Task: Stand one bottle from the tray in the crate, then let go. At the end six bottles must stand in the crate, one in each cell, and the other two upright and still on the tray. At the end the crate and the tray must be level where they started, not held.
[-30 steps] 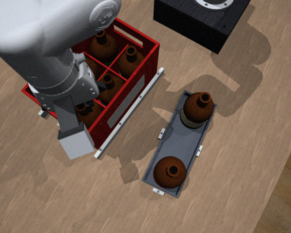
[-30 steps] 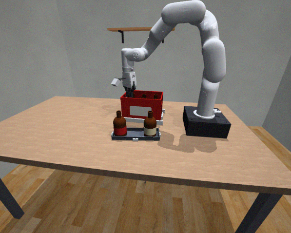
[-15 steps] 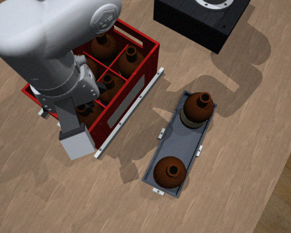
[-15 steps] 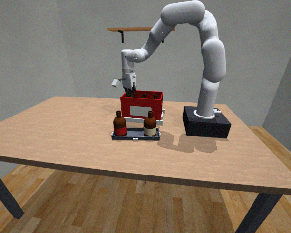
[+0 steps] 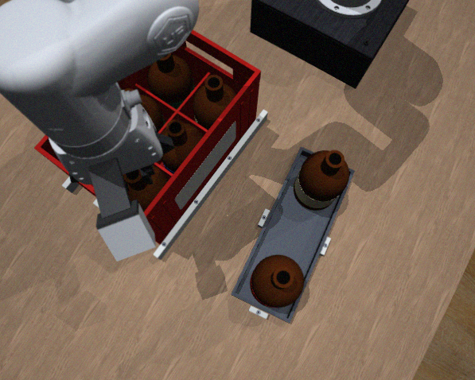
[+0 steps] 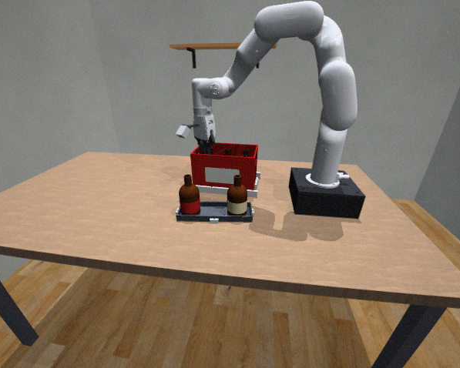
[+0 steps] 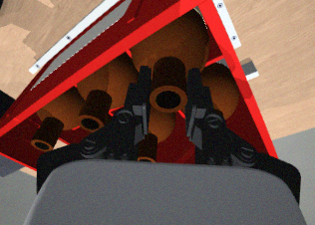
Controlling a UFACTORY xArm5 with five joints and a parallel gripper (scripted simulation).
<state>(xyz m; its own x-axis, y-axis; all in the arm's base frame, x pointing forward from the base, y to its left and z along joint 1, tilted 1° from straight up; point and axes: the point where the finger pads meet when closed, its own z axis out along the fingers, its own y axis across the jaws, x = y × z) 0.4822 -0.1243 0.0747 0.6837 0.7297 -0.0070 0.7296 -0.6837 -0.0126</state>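
The gripper (image 7: 168, 99) is clamped on the neck of a brown bottle (image 7: 168, 83), one dark finger (image 7: 141, 105) on each side of the neck just below its open mouth. The held bottle hangs upright inside a corner cell of the red crate (image 5: 212, 153), its body below the crate's rim, and whether it touches the floor of the cell cannot be told. Other brown bottles stand in the neighbouring cells. On the grey tray (image 5: 289, 232), beside the crate on the wooden table (image 6: 103, 221), two bottles stand upright, one at each end (image 5: 322, 176) (image 5: 277, 280).
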